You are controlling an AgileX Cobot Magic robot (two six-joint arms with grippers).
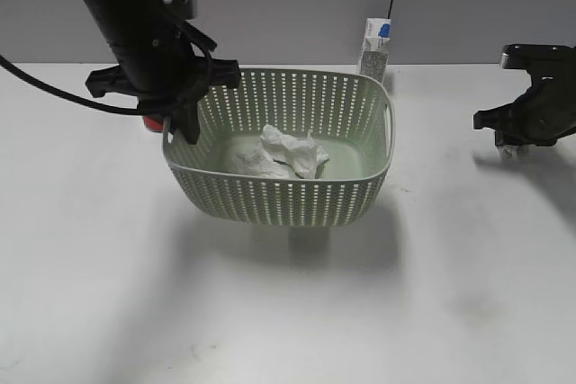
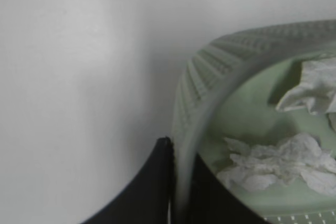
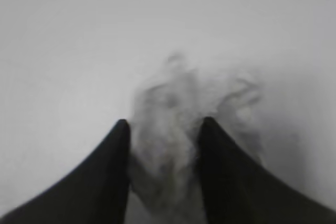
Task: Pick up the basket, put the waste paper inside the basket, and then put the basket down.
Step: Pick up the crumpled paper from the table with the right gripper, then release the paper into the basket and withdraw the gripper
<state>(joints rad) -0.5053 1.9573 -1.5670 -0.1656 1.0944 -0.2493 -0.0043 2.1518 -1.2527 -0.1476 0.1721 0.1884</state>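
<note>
One basket (image 1: 279, 195), two paper wads (image 1: 292, 152) inside, one carton (image 1: 375, 47), two arms' tools (image 1: 184, 123).

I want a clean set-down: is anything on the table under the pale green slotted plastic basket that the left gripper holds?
Nothing visible. The white table below the pale green slotted plastic basket is bare; the small blue-capped carton stands behind its far rim.

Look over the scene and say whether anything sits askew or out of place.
The basket hangs clear of the table, casting a shadow below it. Only the left claw holds it, clamped on one rim. Waste paper lies inside, yet a blurred wad shows between the right claw fingers, apparently outside.
</note>
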